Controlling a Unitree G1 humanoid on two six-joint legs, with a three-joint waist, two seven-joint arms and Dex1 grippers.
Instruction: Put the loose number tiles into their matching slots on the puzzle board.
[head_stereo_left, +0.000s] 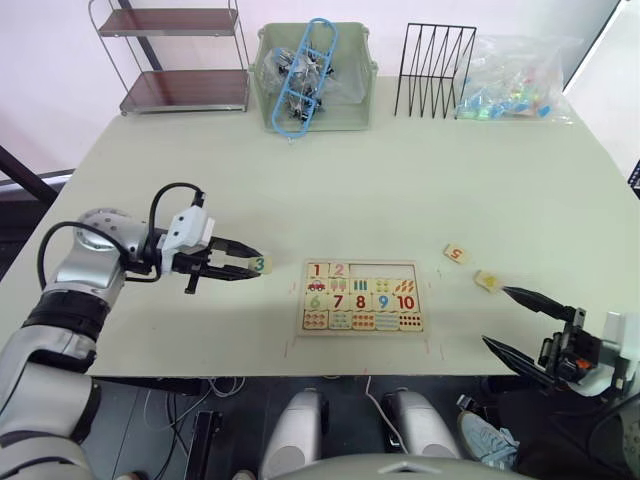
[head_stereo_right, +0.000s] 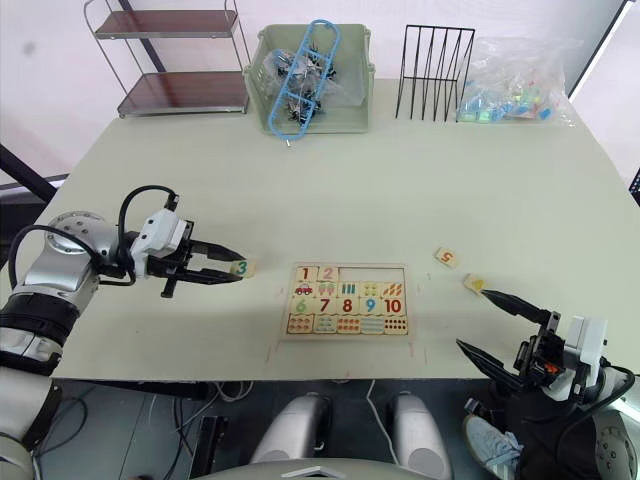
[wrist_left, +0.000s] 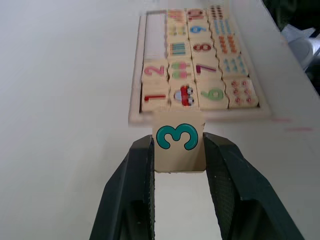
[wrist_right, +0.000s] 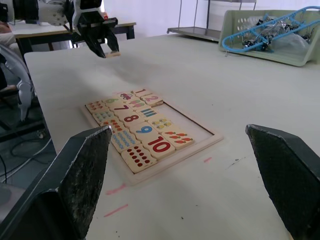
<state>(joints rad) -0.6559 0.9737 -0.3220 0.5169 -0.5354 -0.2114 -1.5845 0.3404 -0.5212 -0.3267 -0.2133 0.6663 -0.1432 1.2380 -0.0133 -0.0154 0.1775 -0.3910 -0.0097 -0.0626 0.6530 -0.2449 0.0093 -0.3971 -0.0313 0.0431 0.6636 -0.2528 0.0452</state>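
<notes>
Pinching tile 3 (wrist_left: 177, 140) just left of the board (head_stereo_left: 362, 297), the left gripper (head_stereo_left: 245, 268) hovers above the table (head_stereo_left: 380, 190), while tiles 5 (head_stereo_left: 456, 254) and another (head_stereo_left: 488, 281) lie near the spread-fingered right gripper (head_stereo_left: 515, 322).

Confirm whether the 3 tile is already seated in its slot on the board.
No: the 3 tile is clamped between the left gripper fingers, short of the puzzle board, whose slots past the 2 are empty.
</notes>
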